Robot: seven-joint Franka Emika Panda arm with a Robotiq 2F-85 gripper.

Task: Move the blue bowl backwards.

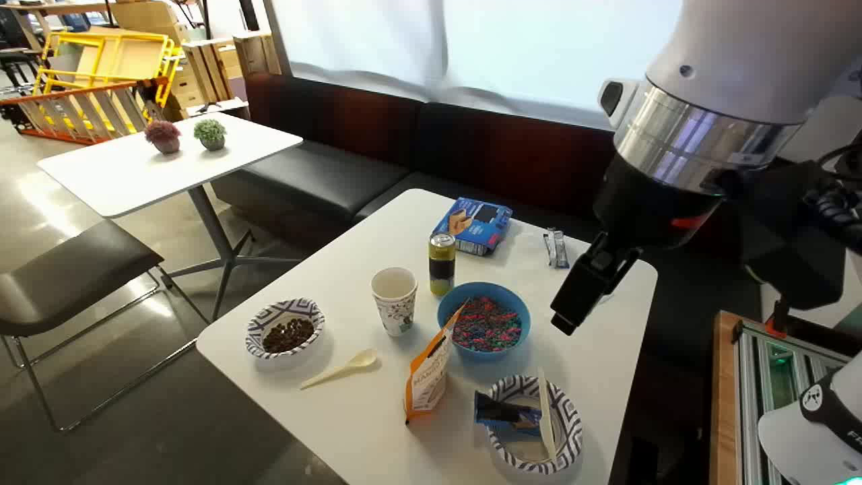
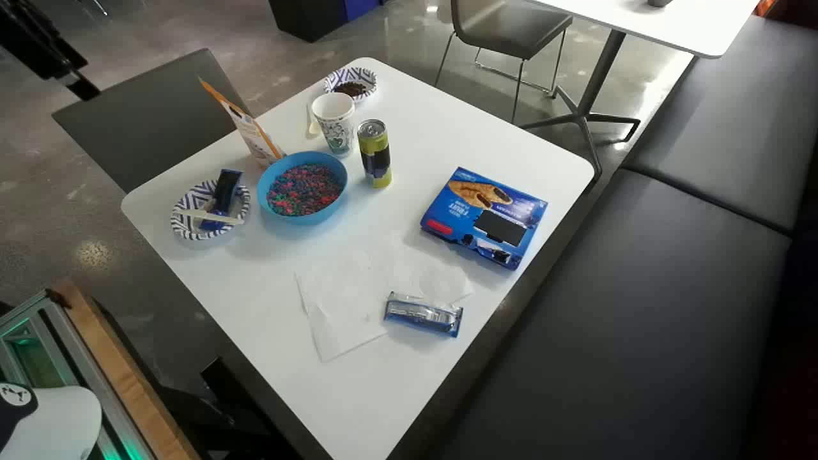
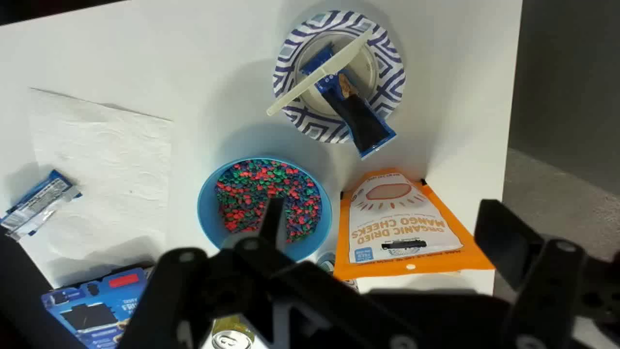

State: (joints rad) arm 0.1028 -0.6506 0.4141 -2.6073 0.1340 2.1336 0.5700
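While the jaws stand wide apart, the blue bowl [image 2: 316, 218] sits upright, round mouth facing up.

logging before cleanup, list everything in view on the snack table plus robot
blue bowl: one, blue, beside can, coloured bits inside
can: one, yellow and black, near cup
cup: one, white, near can
pouch: one, orange and white, by blue bowl
plate: one, white and blue, by pouch
knife: one, cream, on plate
packets: two, blue, one under knife, one overlapping napkin
patterned bowl: one, white and blue, near spoon, dark pieces inside
spoon: one, cream, near cup
box: one, blue, near napkin
napkin: count unclear, white, near box
arm: one, white, mounted beside table
jaws: one pair, black, open midair
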